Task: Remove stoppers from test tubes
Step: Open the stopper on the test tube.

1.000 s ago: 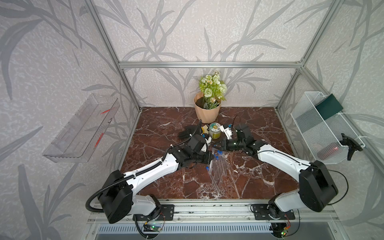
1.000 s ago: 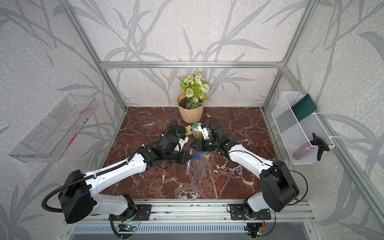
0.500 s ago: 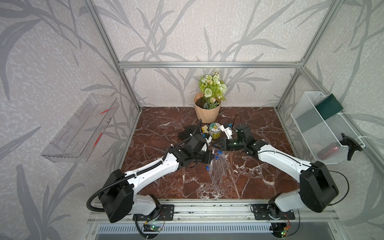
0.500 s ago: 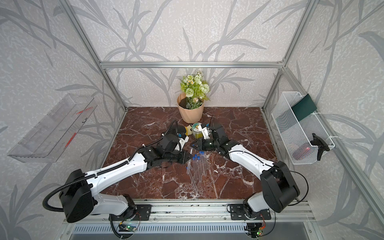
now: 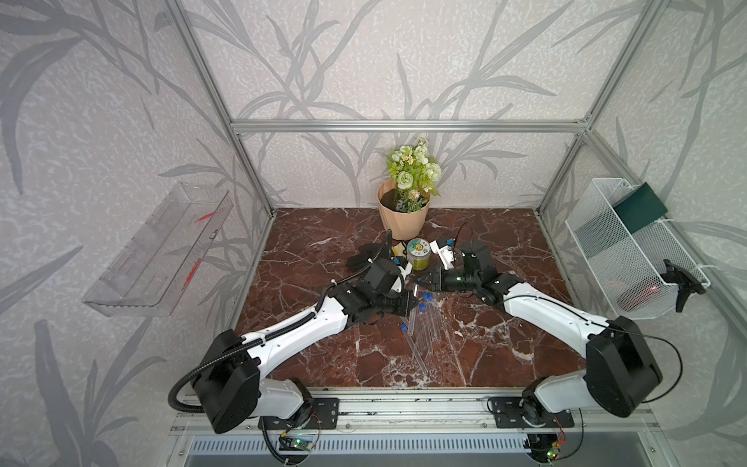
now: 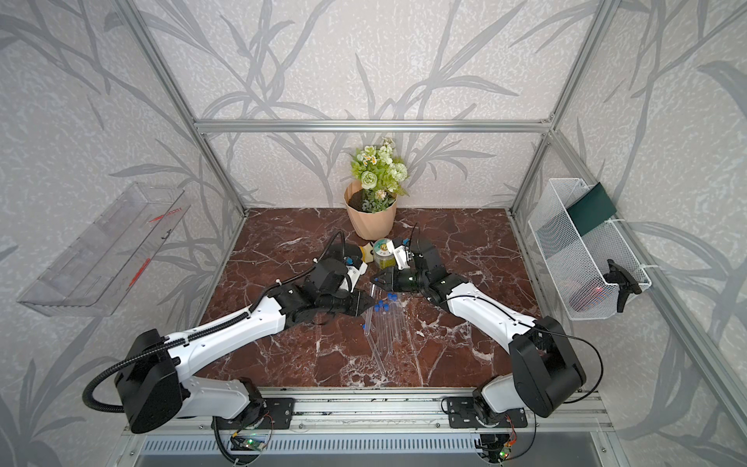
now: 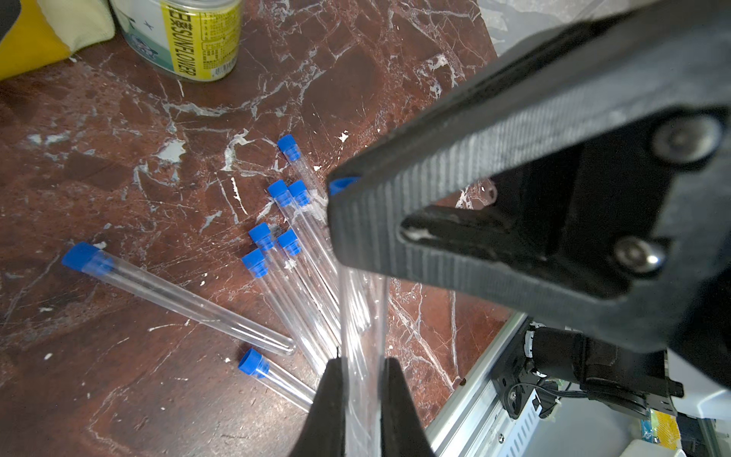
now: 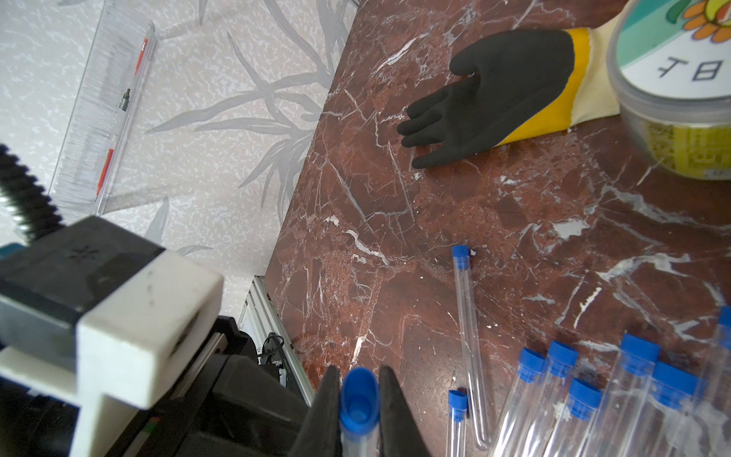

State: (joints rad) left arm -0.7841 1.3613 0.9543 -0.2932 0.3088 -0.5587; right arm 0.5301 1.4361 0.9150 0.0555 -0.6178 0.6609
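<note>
While the left claw (image 7: 362,366) is clenching the clear tube (image 7: 362,312) by its smooth body, the right claw (image 8: 359,374) is pinching that tube's blue stopper (image 8: 356,403) — so the pulling-off step is in hand, I judge. Next, the two are needing a straight pull apart along the tube, firm on slick plastic. The held tube is hanging over the veined marble table (image 7: 118,166); the other tubes (image 7: 292,257) — thin, round-ended, capped — are lying fanned below.
</note>
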